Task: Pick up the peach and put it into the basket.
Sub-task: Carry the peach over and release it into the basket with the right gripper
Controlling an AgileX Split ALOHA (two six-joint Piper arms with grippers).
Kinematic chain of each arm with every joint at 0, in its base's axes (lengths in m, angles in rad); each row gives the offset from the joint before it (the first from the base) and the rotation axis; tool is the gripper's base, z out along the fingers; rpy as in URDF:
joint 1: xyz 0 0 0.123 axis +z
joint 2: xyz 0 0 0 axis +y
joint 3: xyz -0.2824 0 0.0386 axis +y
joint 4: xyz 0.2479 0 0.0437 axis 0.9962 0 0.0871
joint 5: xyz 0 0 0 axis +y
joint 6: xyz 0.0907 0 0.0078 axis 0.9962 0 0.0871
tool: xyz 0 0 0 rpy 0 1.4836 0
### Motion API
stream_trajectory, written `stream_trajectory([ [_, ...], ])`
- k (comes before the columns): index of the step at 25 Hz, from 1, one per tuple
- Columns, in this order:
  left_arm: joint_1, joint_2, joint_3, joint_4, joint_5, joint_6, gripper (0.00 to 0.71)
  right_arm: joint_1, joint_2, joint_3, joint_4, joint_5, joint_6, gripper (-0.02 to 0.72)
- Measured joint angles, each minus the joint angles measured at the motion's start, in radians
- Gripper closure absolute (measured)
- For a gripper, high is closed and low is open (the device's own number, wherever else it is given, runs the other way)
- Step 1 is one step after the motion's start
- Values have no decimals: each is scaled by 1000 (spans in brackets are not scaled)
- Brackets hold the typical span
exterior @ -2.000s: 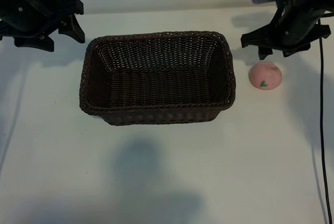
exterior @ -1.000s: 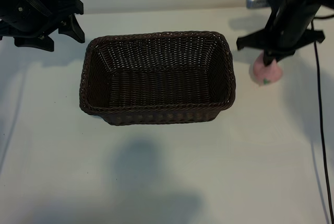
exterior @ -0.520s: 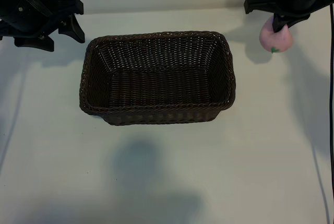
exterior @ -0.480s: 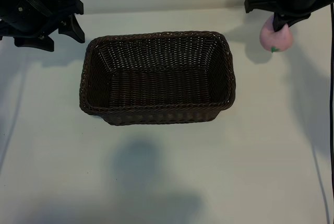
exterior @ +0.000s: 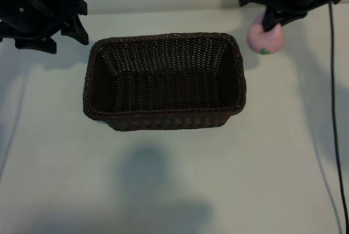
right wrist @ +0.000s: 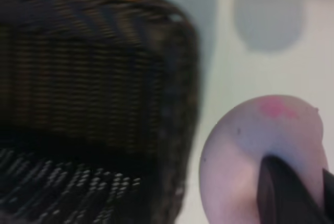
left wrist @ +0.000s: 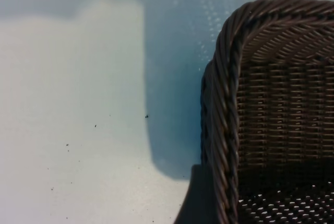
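The pink peach [exterior: 265, 39] hangs in the air just past the basket's far right corner, and my right gripper [exterior: 271, 24] is shut on it from above. Its small green leaf mark faces the camera. In the right wrist view the peach [right wrist: 255, 151] fills the space beside one dark finger [right wrist: 286, 195], with the basket's corner [right wrist: 172, 78] close by. The dark brown wicker basket [exterior: 163, 120] stands in the middle of the table with nothing inside it. My left gripper [exterior: 70, 22] is parked open at the far left, beside the basket's rim [left wrist: 228, 109].
The white table [exterior: 174, 179] stretches in front of the basket. A black cable [exterior: 334, 114] runs down the right side from the right arm. The peach's shadow falls on the table just right of the basket's corner.
My right gripper took hold of the peach on the table, lifted it, and has carried it left toward the basket's far right corner. The left arm has not moved.
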Motion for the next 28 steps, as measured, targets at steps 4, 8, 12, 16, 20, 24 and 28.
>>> stream_trajectory([
  [4,0,0,0,0,-1,0,117,87,0,0,4,-14,-3,662],
  [8,0,0,0,0,-1,0,117,169,0,0,13,-53,0,662],
  [12,0,0,0,0,-1,0,119,231,0,0,14,-91,6,662],
  [16,0,0,0,0,-1,1,119,269,0,0,13,-132,9,662],
  [20,0,0,0,0,-1,2,119,285,20,0,6,-167,9,662],
  [24,0,0,0,0,-1,2,119,286,86,-1,-4,-183,9,662],
  [28,0,0,0,0,-1,2,119,286,173,-1,-9,-208,3,662],
])
